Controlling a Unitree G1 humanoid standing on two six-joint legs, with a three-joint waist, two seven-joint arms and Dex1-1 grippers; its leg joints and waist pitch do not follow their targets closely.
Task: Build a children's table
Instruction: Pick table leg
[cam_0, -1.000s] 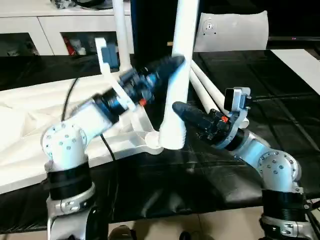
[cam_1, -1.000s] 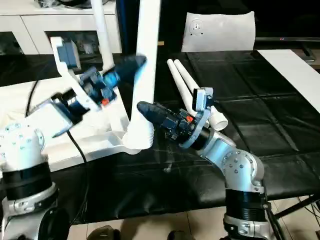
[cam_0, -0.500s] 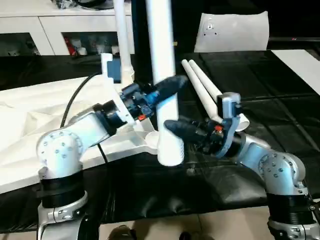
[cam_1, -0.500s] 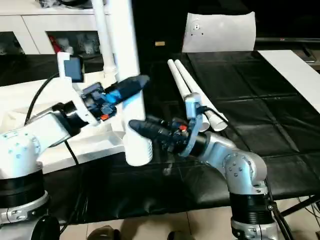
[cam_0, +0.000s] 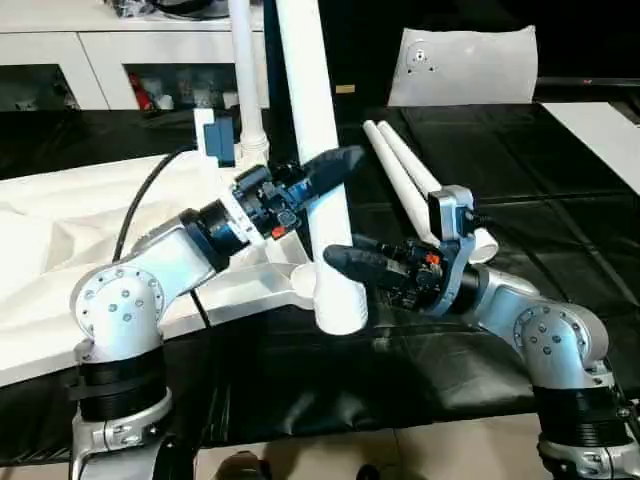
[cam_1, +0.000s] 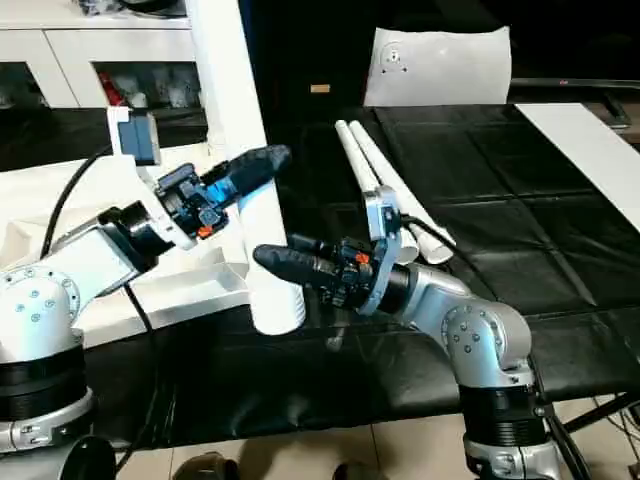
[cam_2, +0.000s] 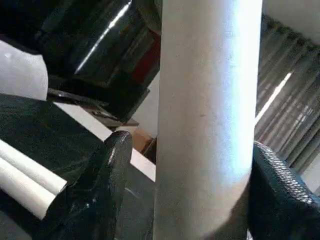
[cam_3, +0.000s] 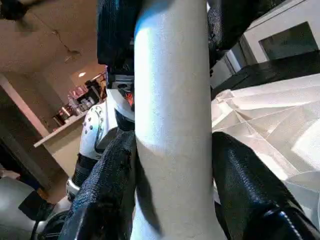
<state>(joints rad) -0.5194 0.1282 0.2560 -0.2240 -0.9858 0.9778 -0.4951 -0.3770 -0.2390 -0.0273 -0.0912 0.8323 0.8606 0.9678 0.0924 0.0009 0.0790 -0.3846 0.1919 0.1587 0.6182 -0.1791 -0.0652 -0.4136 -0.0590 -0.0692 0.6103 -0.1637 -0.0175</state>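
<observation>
Over the black table, the right tool (cam_0: 345, 262) clasps a leg (cam_0: 318, 190), now swung upright beside the tabletop's (cam_0: 262, 283) corner socket, ready for seating.

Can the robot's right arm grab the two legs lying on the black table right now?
Probably not yet: its right tool is shut on the upright leg. The two spare legs lie bare just behind it.

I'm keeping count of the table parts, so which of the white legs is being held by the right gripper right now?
The thick upright leg in the foreground: the right gripper clamps it, the left gripper is open around it. Two spare legs lie flat on the black surface; another leg stands behind.
</observation>
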